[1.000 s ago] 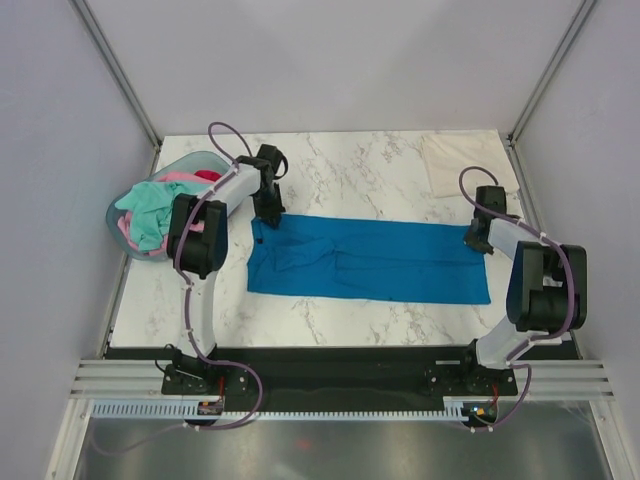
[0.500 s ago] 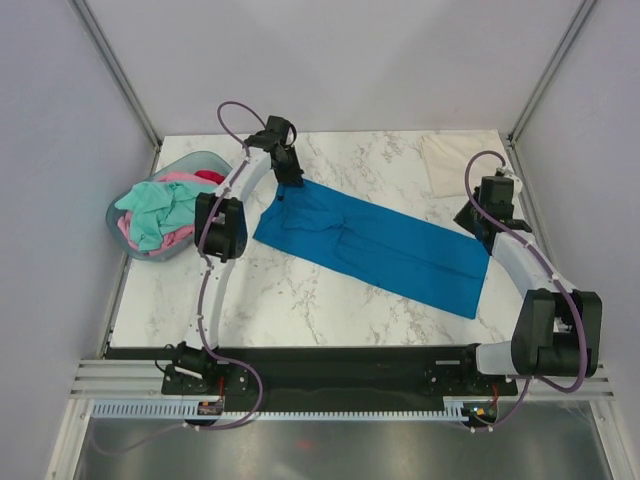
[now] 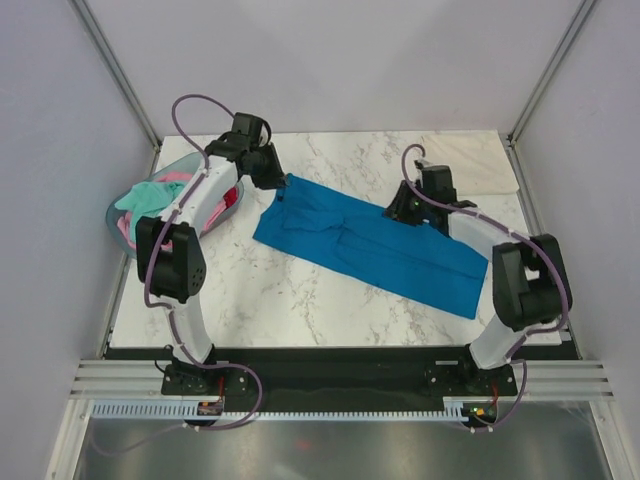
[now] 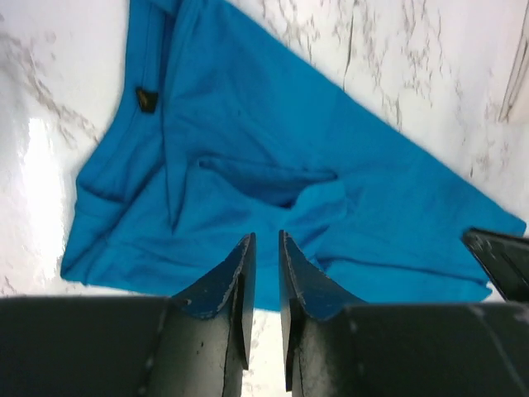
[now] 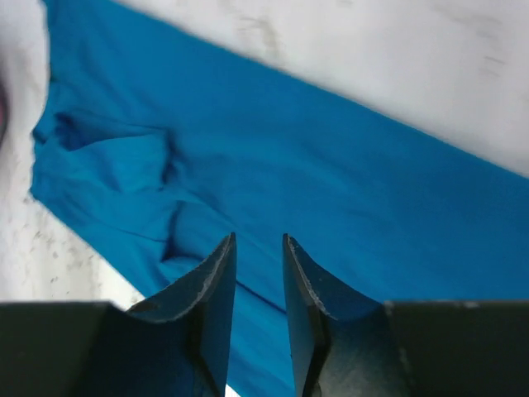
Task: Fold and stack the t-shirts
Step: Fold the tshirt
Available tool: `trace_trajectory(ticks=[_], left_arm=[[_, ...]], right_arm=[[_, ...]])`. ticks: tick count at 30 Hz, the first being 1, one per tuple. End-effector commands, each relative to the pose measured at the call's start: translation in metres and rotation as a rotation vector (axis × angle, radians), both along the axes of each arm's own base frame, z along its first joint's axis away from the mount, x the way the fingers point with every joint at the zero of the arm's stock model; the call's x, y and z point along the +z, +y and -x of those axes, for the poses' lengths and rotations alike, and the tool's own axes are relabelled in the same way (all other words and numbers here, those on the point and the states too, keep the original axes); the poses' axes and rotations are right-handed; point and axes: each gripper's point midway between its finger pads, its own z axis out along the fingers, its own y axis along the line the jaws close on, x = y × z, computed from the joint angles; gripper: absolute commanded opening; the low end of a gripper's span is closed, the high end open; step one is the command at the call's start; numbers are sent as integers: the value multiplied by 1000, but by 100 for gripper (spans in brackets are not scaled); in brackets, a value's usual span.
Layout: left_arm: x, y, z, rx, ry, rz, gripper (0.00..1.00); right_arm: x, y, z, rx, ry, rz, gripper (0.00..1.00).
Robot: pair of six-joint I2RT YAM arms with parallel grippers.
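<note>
Blue t-shirt (image 3: 370,245) now lies skewed, no longer square, only strip-folded; left pincer (image 4: 265,240) and right pincer (image 5: 259,238) hang slightly parted, empty; other t-shirts (image 3: 137,198) wait in basket (image 3: 111,214).

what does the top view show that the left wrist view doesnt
Only the top view: the basket at the left edge and the cream shirt in the far right corner. Only the left wrist view: the narrow, empty gap between the jaws of the left gripper. Both: the blue shirt lying on the marble table and its small dark collar label.
</note>
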Motion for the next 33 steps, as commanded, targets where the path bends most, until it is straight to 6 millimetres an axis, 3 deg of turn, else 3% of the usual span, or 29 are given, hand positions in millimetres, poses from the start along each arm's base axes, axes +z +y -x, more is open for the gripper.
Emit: trace_trajectory(ticks=[1,3,4,6,7,9,11,12,17,22,23,25,26,30,33], left_arm=[[-40,-2,34,-52,104,18,23],[-49,-11,39,-80,112,63,22],[-58,-13,45,-81,136,64,21],[-70,-16,43,-89,152,73,21],[-74,-17,41,-85,160,74,20],[-79,-20,38,-86,161,78,20],[-88,-21,32,-84,171,73,19],[-92,-21,30,-81,173,71,19],[-116,-24,24,-79,215,64,18],[-131,-8,28,-37,233,-9,18],[-132,-3,28,-21,229,-37,18],[-135,5,30,8,239,-78,18],[-137,13,32,33,248,-120,18],[-142,27,31,76,265,-187,18],[-141,27,29,85,269,-197,18]], right_arm=[[43,68,-32,277,-172,-124,38],[23,87,-35,350,-137,-123,44],[31,93,-46,381,-169,-110,45],[13,104,-47,428,-119,-107,49],[18,114,-50,464,-131,-117,50],[0,123,-52,513,-107,-94,52],[-5,134,-52,563,-108,-67,52],[-17,135,-52,571,-85,-58,53],[-38,145,-47,594,-51,-47,54],[-55,147,-39,608,-24,-21,52],[-56,145,-40,601,-26,-10,50],[-65,136,-41,566,-19,42,31],[-66,132,-41,552,-16,62,16],[-71,120,-40,522,-8,109,0],[-74,116,-39,506,-3,126,0]])
